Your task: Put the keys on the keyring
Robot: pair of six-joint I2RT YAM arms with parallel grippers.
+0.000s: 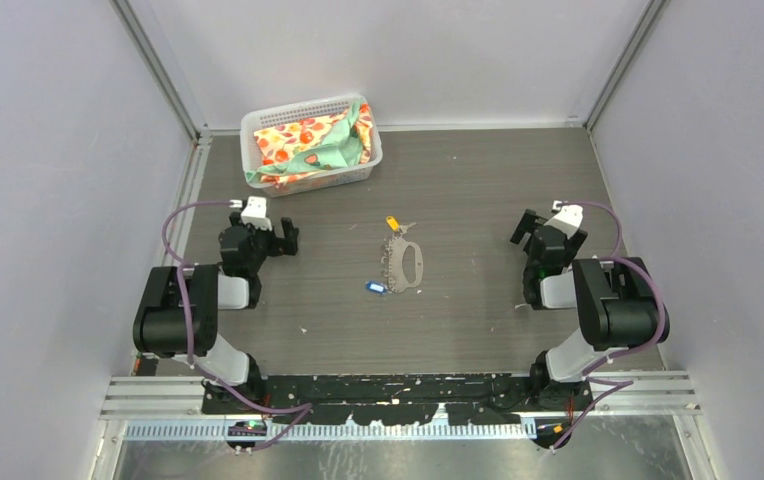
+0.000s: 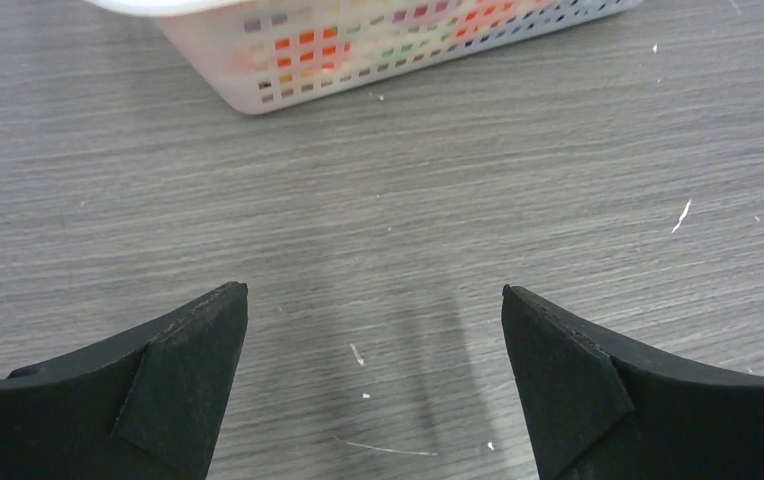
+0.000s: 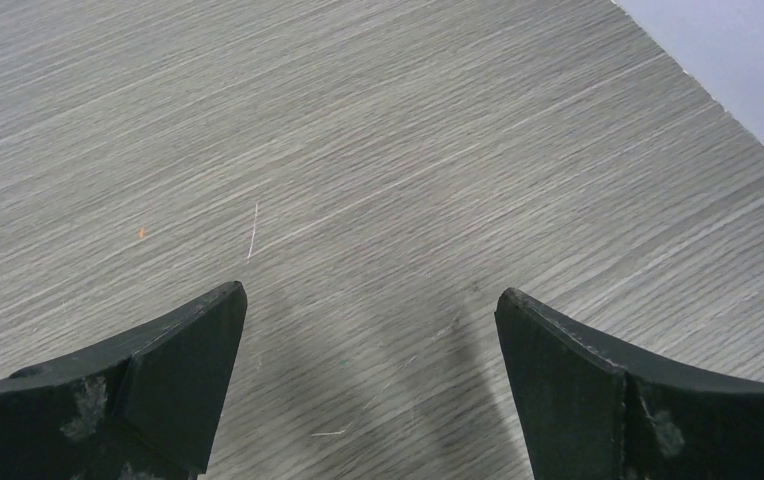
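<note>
On the left, the black two-finger left gripper point(image 1: 280, 238) hovers over the grey wood-grain table point(image 1: 458, 190) with its jaws wide apart and nothing between them. It sits near the white perforated plastic basket point(image 1: 308, 182), which is stuffed with a patterned cloth.

Mid-table lies the tiny metal key with a blue plastic head point(image 1: 375, 288), just beside the near end of the keyring. The matching key with a yellow-orange head point(image 1: 392, 223) sits just off the far end. Both look feather-light, stiff and flat to the surface. The thicker plastic head is probably the surest place to pinch, since the bare blade would likely slip.

Between them lies the pale silvery flat oblong metal keyring point(image 1: 395, 262). It is thin and rigid and apt to skate when nudged, so it is best gripped across its smooth long edge, away from the jagged fringe.

On the right, the black right gripper point(image 1: 530, 232) also hangs spread and empty, well apart from all three.
</note>
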